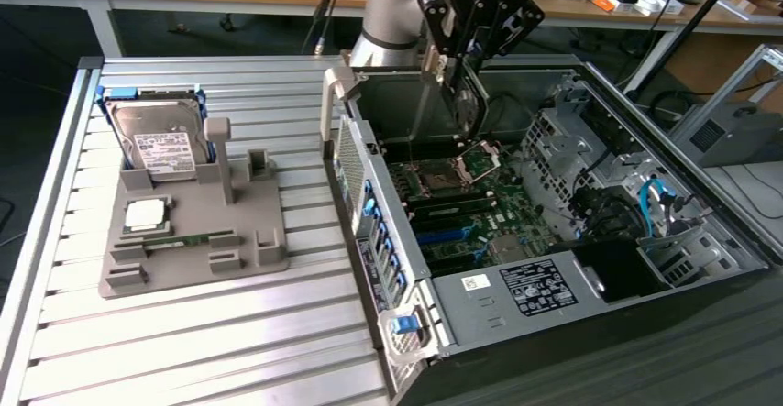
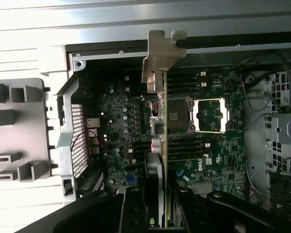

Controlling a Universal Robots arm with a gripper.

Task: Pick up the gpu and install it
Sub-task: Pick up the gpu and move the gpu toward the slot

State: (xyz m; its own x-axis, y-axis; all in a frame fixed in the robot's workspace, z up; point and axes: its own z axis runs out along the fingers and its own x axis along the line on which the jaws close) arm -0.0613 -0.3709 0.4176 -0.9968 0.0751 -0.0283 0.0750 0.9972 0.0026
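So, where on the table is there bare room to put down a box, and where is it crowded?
Widest free patch: bare table slats at the exterior view's lower left, bordered by the grey fixture and the computer case. A narrow strip runs between those two. Crowded: the fixture's slots, and the open case, where the end effector holds the gpu.

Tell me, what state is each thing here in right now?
end effector, shut on the gpu
gpu, held on edge over the open case, not yet installed
computer case, lying flat, side open
processor socket, lid flipped open
hard drive, standing in its grey holder
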